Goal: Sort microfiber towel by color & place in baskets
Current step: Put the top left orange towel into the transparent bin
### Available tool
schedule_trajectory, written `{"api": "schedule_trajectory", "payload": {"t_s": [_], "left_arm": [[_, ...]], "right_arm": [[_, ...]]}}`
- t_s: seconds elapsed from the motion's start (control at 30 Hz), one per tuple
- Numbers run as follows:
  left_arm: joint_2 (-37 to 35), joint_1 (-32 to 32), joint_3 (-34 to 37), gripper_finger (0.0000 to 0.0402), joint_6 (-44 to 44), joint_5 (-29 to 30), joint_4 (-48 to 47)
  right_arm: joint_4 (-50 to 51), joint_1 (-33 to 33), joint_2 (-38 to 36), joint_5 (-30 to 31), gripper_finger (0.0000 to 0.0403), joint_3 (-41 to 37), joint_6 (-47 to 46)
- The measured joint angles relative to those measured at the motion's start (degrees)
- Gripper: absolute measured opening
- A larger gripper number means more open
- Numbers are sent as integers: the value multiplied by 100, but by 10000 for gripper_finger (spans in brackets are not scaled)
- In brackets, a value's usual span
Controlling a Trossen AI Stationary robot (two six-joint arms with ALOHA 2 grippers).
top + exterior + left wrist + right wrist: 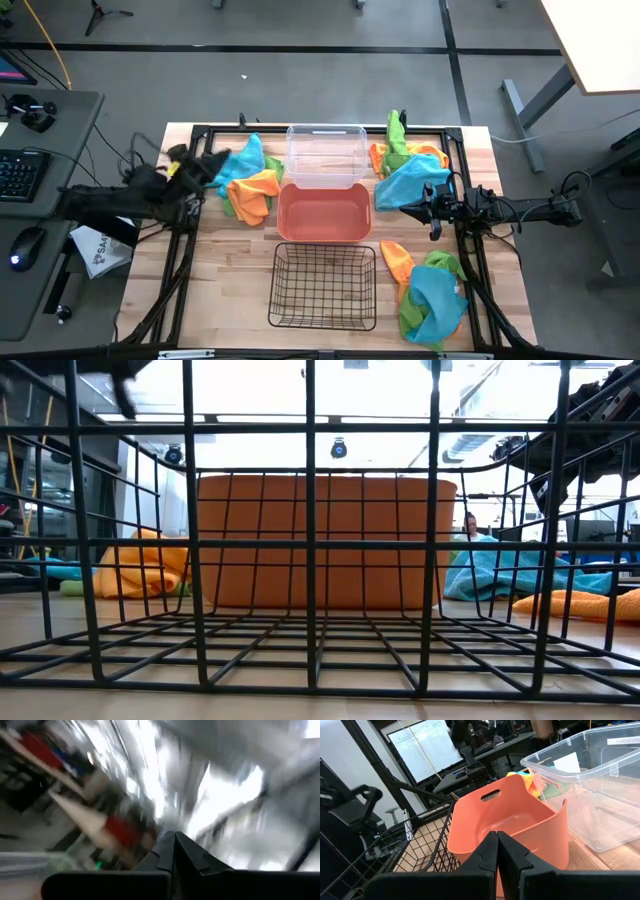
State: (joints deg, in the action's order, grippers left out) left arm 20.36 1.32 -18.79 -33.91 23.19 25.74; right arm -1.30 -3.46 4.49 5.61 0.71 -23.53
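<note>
Microfiber towels are seen in three heaps on the bench [230,290]: one at the upper left of the high view [248,185], one at the upper right [408,165], and one at the lower right [428,290]. Blue, orange and green cloths are mixed in each heap, and an exact count of towels cannot be made because they overlap. Three baskets are counted down the middle of the frame: a clear plastic bin [326,155] at the top, an orange plastic bin [325,213] below it, and a black wire-mesh basket [324,287] nearest the bottom; all three appear empty.

The towels are judged to be light, soft and limp, so a raised fold or bunched edge would best be pinched, and neighbouring cloths may be dragged along.

The left gripper [180,172] is held beside the upper-left heap, its fingers [172,851] pressed together on nothing. The right gripper [408,208] is placed over the lower edge of the upper-right heap, with fingers [496,854] likewise closed and empty.
</note>
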Motion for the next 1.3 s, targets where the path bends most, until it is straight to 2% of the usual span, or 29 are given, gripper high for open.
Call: {"api": "schedule_trajectory", "payload": {"t_s": [0.03, 0.1, 0.2, 0.27, 0.3, 0.53, 0.67, 0.8, 0.87, 1.03, 1.17, 1.3], "left_arm": [[201, 85, -405, 0, 153, -277, -706], [523, 282, -1372, 0, 254, -397, -2804], [1145, 651, -2643, 5, 87, 31, -6300], [1613, 901, -3083, 17, -256, 273, -7755], [1830, 1015, -3200, 25, -316, 264, -8172], [3060, 1672, -3425, 117, -252, -1263, -8522], [3853, 2045, -3422, 169, -143, -1818, -8550], [4731, 2570, -3422, 197, 120, -2790, -8603], [5081, 2777, -3448, 201, 304, -3051, -8709], [5682, 3099, -3916, 202, 914, -2882, -9224], [5781, 3132, -4346, 202, 1570, -2145, -9224], [5800, 3130, -4424, 202, 2182, -2319, -9537]], "right_arm": [[2, -1, 0, 0, 0, -1, 1], [1, -1, 0, 0, 0, -1, 2], [0, -2, 0, 0, 0, -2, 2], [1, 0, 0, 0, 0, -2, 2], [1, -1, 0, 2, 0, -2, 2], [2, 0, 0, 0, 0, 0, 0], [2, -2, 0, 0, 0, -2, 2], [1, -2, 0, 0, 0, -1, 1], [1, -1, 0, 0, 0, -2, 1], [0, -2, 0, 0, 0, -2, 1], [1, -1, 0, 1, 0, -1, 2], [2, 0, 0, 0, 0, 0, 2]]}}
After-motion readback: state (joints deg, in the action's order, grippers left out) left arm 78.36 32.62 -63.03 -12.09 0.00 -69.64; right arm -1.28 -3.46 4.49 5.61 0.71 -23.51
